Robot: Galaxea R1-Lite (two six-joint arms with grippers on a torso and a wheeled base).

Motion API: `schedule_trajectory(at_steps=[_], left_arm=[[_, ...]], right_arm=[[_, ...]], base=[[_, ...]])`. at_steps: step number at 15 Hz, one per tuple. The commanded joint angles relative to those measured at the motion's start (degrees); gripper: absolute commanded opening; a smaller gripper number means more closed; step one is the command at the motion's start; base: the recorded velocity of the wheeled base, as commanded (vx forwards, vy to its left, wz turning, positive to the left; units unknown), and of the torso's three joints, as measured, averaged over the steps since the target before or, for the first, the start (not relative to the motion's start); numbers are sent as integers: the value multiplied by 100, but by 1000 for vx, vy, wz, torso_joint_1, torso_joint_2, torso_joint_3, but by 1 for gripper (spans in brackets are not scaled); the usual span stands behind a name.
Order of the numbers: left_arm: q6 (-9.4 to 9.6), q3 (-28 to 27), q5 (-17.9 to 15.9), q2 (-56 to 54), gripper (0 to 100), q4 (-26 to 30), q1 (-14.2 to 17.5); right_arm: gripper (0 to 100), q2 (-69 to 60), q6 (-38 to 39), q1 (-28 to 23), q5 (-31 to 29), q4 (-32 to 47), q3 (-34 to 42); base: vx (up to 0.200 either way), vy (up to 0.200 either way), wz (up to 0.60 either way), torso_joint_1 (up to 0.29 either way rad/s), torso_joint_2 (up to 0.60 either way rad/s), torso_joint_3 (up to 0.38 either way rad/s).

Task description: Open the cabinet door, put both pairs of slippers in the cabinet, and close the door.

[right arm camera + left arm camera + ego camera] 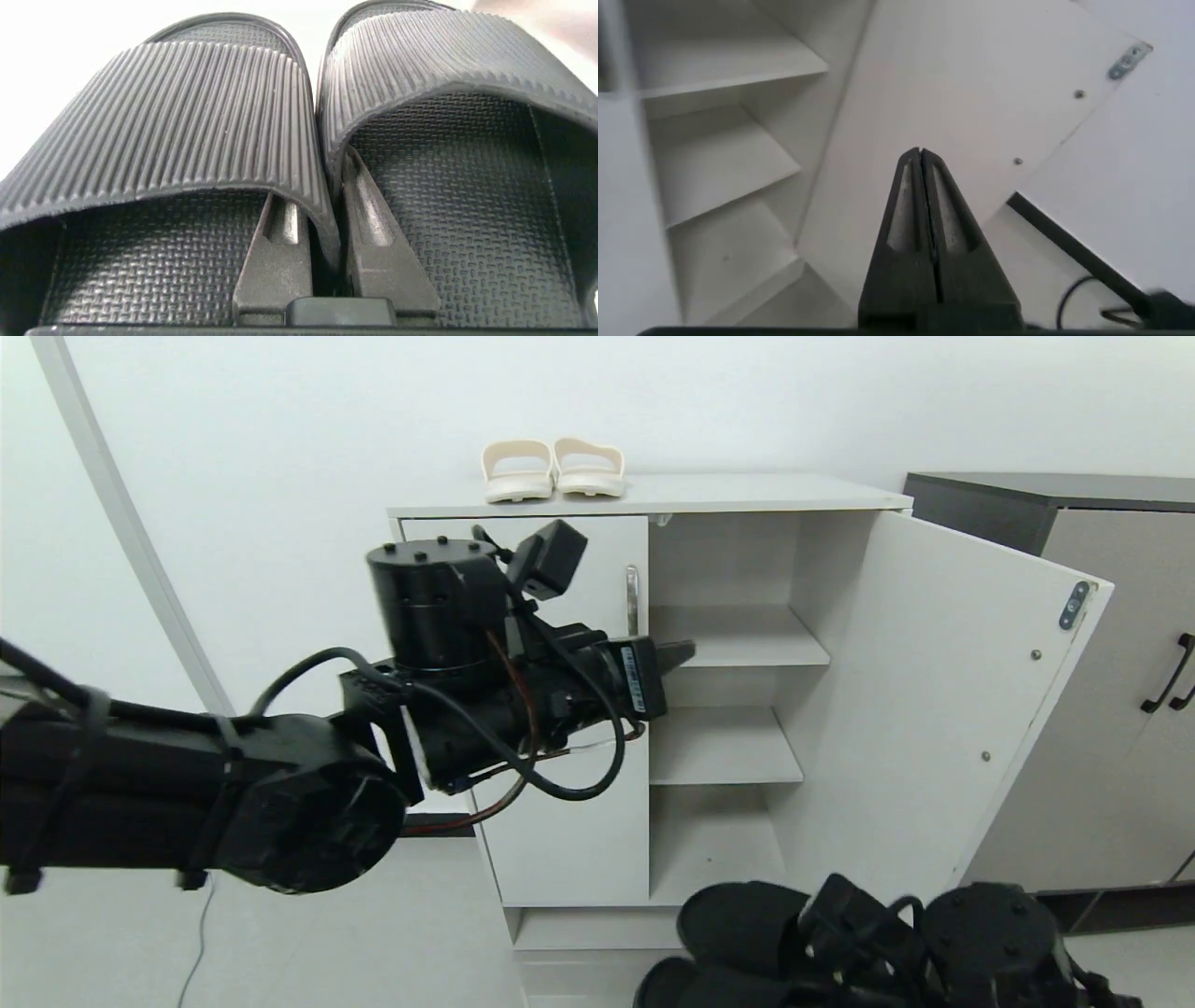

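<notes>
Now left hand closed, right hand pinching two black slippers, two cream slippers

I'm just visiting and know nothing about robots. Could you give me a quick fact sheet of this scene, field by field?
Cabinet: white two-door cabinet, right door swung open, left door closed.
Pale slippers: cream rubber slide slippers, side by side on the cabinet's top.
Dark slippers: black ribbed rubber slippers, pinched together at their straps by the right claw, low in front of the cabinet.
Left claw: shut, holding nothing, raised before the open shelves.
Progress: door open; no slippers on the shelves yet.
</notes>
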Motion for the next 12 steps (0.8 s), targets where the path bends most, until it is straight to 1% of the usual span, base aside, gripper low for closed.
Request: schedule_trajectory(at_steps=[1, 2, 3, 4, 5, 6, 7, 8, 9, 10, 11, 12], left_arm=[[10, 648, 225, -1054, 0, 157, 302], [10, 850, 471, -1493, 0, 395, 354], [10, 1000, 797, -1959, 0, 746, 372], [89, 1167, 1175, -2601, 0, 1203, 390], [309, 1360, 1447, -3225, 0, 1660, 407], [687, 1650, 1834, -3866, 0, 2170, 513], [1161, 1958, 2308, -4490, 0, 2566, 609], [1495, 2212, 2607, -4930, 0, 2776, 864], [1882, 2810, 2783, -5826, 0, 2952, 1822], [1873, 3188, 2818, -6433, 0, 2970, 2358], [1864, 3452, 2836, -6802, 0, 2987, 2666], [1873, 4164, 2836, -7505, 0, 3005, 3202]], right_arm=[[0, 837, 381, -502, -918, -70, -901], [0, 1110, 671, -564, -1419, -96, -1253], [0, 1373, 882, -616, -1999, -96, -1657], [0, 1663, 944, -713, -2552, -105, -2044], [0, 1804, 944, -792, -2904, -114, -2263], [0, 1857, 944, -863, -3141, -114, -2413], [0, 1866, 944, -933, -3247, -114, -2492], [0, 1848, 944, -959, -3300, -114, -2501], [0, 1839, 944, -968, -3326, -131, -2501], [0, 1848, 935, -968, -3326, -175, -2501], [0, 1848, 918, -959, -3326, -202, -2492], [0, 1848, 909, -924, -3361, -281, -2474]], base=[[0, 0, 0, 0, 0, 0], [0, 0, 0, 0, 0, 0], [0, 0, 0, 0, 0, 0], [0, 0, 0, 0, 0, 0], [0, 0, 0, 0, 0, 0], [0, 0, 0, 0, 0, 0], [0, 0, 0, 0, 0, 0], [0, 0, 0, 0, 0, 0], [0, 0, 0, 0, 0, 0], [0, 0, 0, 0, 0, 0], [0, 0, 0, 0, 0, 0], [0, 0, 0, 0, 0, 0]])
